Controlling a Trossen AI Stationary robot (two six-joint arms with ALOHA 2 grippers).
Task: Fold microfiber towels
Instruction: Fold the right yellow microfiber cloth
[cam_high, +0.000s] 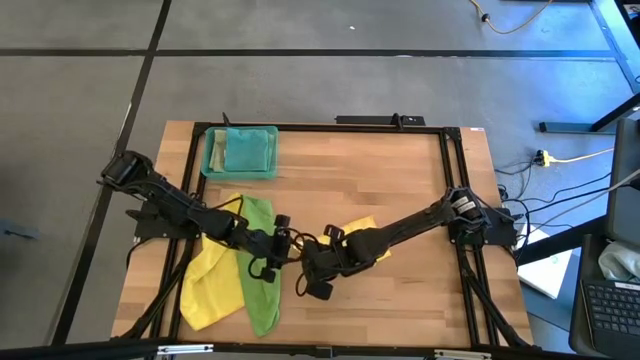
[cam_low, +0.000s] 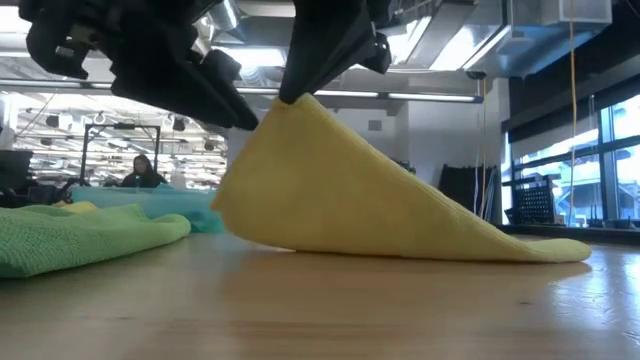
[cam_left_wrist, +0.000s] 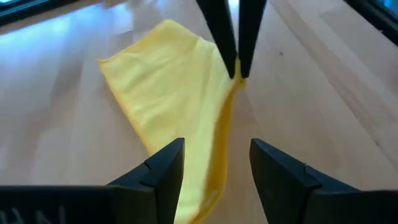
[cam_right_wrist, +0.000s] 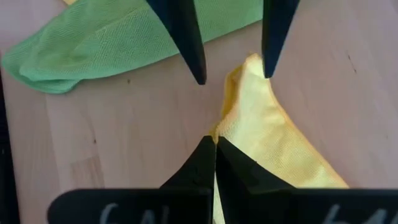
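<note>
A yellow microfiber towel (cam_left_wrist: 168, 93) lies mid-table, one part raised into a peak (cam_low: 292, 100). My right gripper (cam_right_wrist: 214, 149) is shut on that peak. My left gripper (cam_left_wrist: 214, 168) is open, one finger on each side of the towel's raised edge close to the right gripper; I cannot tell whether it touches. In the high view both grippers meet near the table's middle front, the left (cam_high: 275, 255) and the right (cam_high: 312, 265). A bright green towel (cam_right_wrist: 124, 37) and a second yellow towel (cam_high: 208, 285) lie crumpled at the front left. My right gripper pinches a raised fold of the yellow towel (cam_left_wrist: 236, 70) between its two shut fingers, slanting down from above. The held part is lifted clear. The cloth slopes down from the fingers, and its far end (cam_low: 555, 250) rests on the table.
A translucent teal tray (cam_high: 212, 165) with a pale cloth in it stands at the table's far left. The green towel (cam_high: 258, 275) and the other yellow one lie under the left arm. Bare wood shows to the right and at the near edge (cam_high: 400, 300).
</note>
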